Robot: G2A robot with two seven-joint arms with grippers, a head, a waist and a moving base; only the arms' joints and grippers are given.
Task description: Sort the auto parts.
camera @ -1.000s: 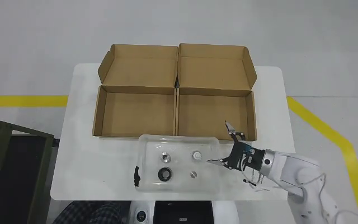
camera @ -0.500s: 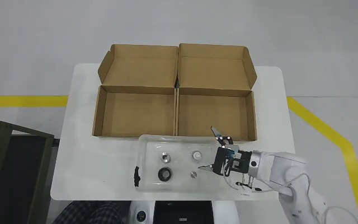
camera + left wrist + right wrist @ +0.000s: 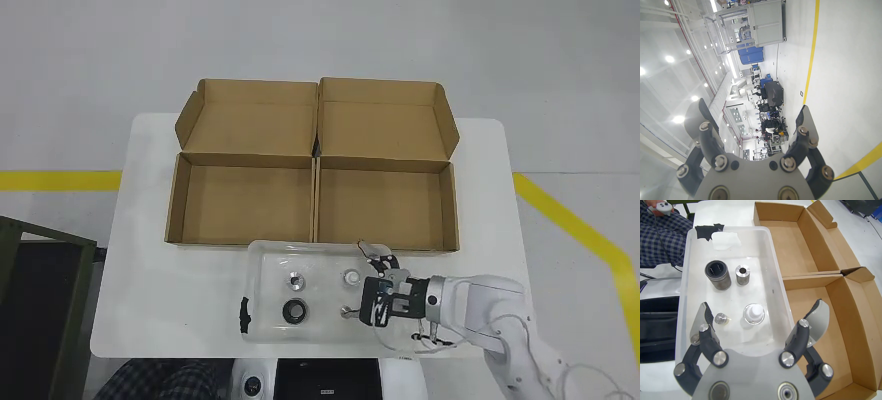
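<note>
A clear plastic bin (image 3: 262, 262) at the table's front holds several metal parts. They are a dark linear bearing (image 3: 294, 311) (image 3: 716, 274), a steel bushing (image 3: 293, 280) (image 3: 742, 274), a white-capped round part (image 3: 352, 275) (image 3: 753, 314) and a small knurled piece (image 3: 346, 311) (image 3: 721, 319). My right gripper (image 3: 353, 278) (image 3: 762, 304) hangs open over the bin's right end. One finger is beside the small knurled piece and the other is past the bin's far wall (image 3: 776, 262). It holds nothing. My left gripper (image 3: 753, 105) is open and empty, pointing out at the room.
Two open cardboard boxes stand side by side behind the bin, the left box (image 3: 245, 205) (image 3: 791, 241) and the right box (image 3: 380, 208) (image 3: 810, 313), lids folded back. Black tape (image 3: 243, 314) (image 3: 707, 231) marks the bin's left end. Bare white table lies left of the bin.
My right gripper has travelled left from beyond the bin's right end to over the bin's right part, staying open. The parts have not moved.
</note>
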